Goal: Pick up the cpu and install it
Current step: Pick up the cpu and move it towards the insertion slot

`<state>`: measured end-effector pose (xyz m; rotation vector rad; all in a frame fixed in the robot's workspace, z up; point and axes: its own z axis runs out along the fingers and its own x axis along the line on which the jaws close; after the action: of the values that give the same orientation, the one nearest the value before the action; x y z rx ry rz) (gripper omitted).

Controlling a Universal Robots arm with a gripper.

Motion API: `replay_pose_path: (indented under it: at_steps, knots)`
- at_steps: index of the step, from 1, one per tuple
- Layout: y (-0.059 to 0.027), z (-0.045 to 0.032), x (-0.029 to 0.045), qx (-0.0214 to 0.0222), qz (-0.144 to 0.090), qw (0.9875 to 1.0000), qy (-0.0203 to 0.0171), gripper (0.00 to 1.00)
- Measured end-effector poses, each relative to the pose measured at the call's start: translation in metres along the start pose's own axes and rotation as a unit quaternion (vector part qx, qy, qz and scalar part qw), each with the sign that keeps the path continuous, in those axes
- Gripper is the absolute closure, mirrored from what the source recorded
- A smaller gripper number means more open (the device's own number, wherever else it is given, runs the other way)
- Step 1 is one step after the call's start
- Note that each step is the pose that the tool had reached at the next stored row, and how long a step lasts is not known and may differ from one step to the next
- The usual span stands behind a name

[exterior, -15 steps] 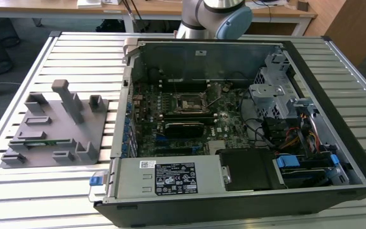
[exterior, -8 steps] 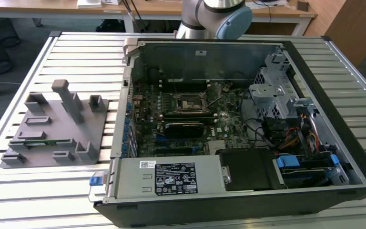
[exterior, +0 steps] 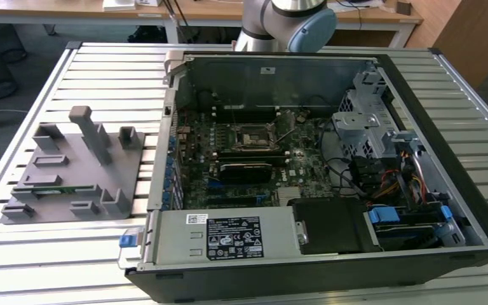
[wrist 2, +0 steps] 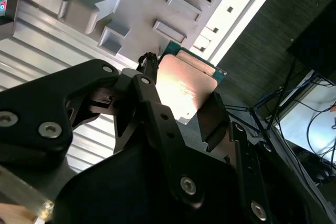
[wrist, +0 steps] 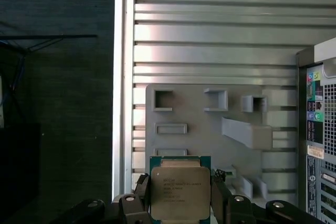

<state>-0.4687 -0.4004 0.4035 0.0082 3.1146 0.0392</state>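
In both wrist views my gripper is shut on the cpu, a small square chip with a pale silvery top and a green rim, held by its two opposite edges between black fingers. The cpu hangs well above the grey plastic tray, over the tray's edge nearest the table's rim. In the exterior view the tray lies on the slatted table at the exterior view's left. The open computer case lies beside it, with the motherboard's square socket frame exposed.
The tray carries several raised grey blocks and a thin green memory stick. Case walls, a drive cage and cable bundles surround the motherboard. The arm's base stands behind the case. Dark floor lies past the table's edge.
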Motion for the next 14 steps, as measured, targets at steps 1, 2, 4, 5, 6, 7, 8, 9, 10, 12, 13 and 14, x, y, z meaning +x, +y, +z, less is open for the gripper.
replay_pose_path:
  at_steps: [1,2,4,5,6,7,8,9,10,12,13,14]
  knots:
    - [0.0000,-0.0014,0.0000,0.0000,0.000,1.0000,0.0000,0.45]
    - [0.0001,-0.0027,0.0000,0.0000,0.000,1.0000,-0.0001,0.45]
    - [0.0002,-0.0050,-0.0001,0.0000,0.000,1.0000,0.0000,0.45]
    - [0.0003,-0.0063,-0.0001,0.0000,0.000,1.0000,0.0000,0.45]
    - [0.0003,-0.0077,-0.0002,0.0000,0.000,1.0000,0.0000,0.45]
    - [0.0004,-0.0091,-0.0002,0.0000,0.000,1.0000,0.0000,0.45]
    - [0.0004,-0.0107,-0.0003,0.0000,0.000,1.0000,0.0000,0.45]
    - [0.0005,-0.0123,-0.0003,0.0000,0.000,1.0000,0.0000,0.45]
    - [0.0005,-0.0139,-0.0004,0.0000,0.000,1.0000,0.0000,0.45]
    - [0.0006,-0.0173,-0.0004,0.0000,0.000,1.0000,0.0000,0.45]
    - [0.0006,-0.0191,-0.0005,0.0000,0.000,1.0000,0.0000,0.45]
    - [0.0007,-0.0207,-0.0005,0.0000,0.000,1.0000,0.0000,0.45]
